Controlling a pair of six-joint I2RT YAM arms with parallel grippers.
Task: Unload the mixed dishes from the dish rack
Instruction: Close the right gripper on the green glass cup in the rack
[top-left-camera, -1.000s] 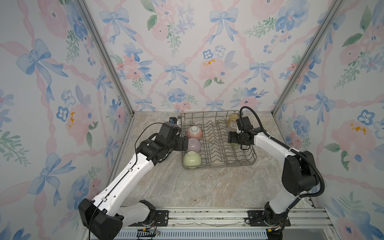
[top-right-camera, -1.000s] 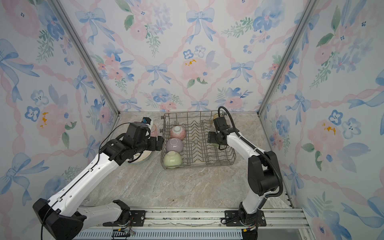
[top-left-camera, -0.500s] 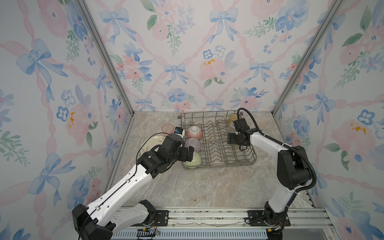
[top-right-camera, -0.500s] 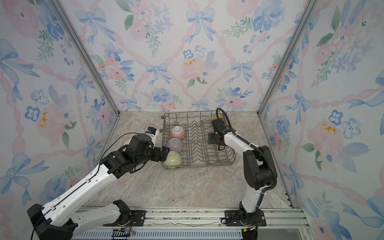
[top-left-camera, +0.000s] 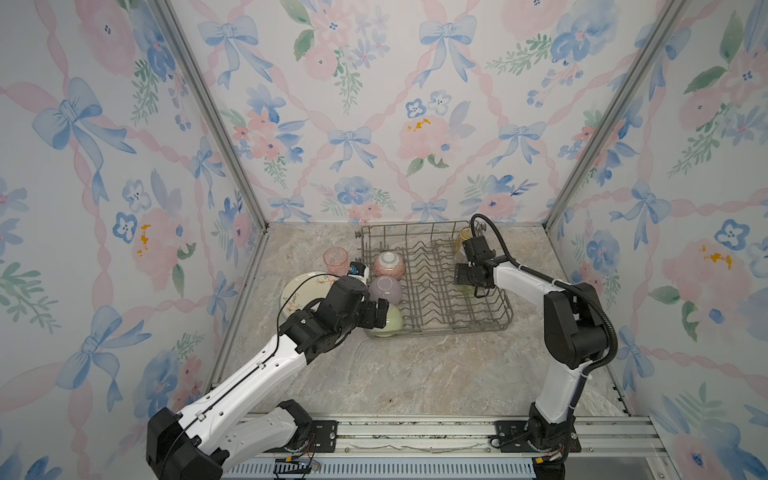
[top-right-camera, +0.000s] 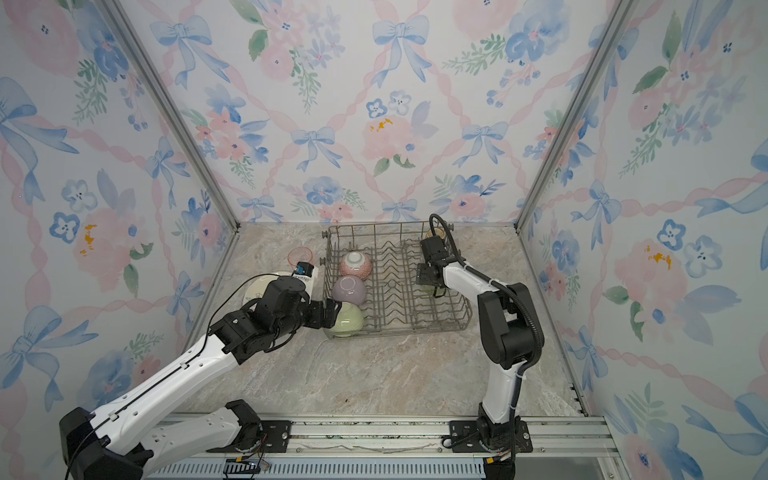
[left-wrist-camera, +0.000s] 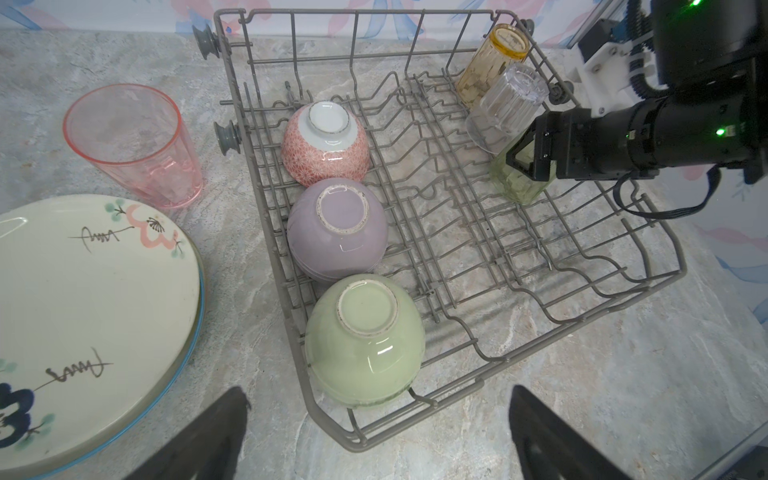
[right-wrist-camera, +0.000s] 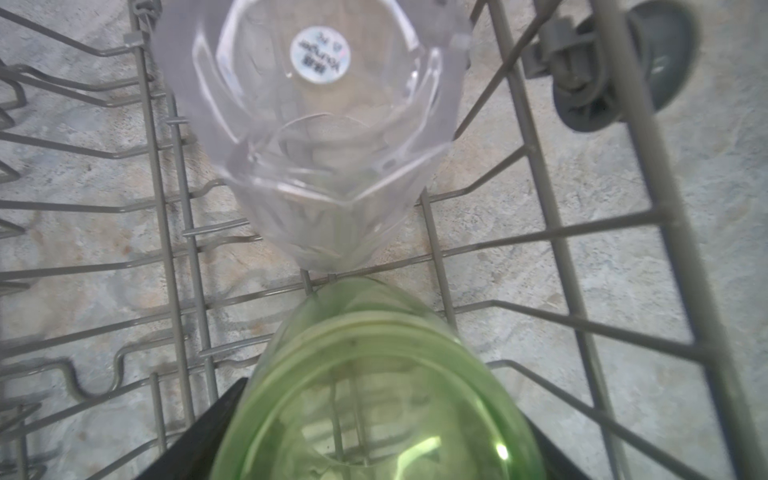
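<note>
Right wrist view showed my right gripper (right-wrist-camera: 386, 403) straddling the green tumbler (right-wrist-camera: 365, 357) in the dish rack (left-wrist-camera: 357, 11), grip unconfirmed, left gripper (left-wrist-camera: 378, 390) wide open, empty; I judged it needed 1 firm squeeze, then a straight lift.

Blurred and cut off in the right wrist view, the green tumbler (right-wrist-camera: 374, 395) leaves unclear whether the right end effector (right-wrist-camera: 374, 444) grips it. Beneath the cream plate (left-wrist-camera: 83, 299), the lower plates (left-wrist-camera: 201, 291) show only rims.

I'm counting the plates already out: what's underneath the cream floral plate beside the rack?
Under the cream floral plate only the blue-green rim of another plate shows; its face, and anything lower, is covered.
</note>
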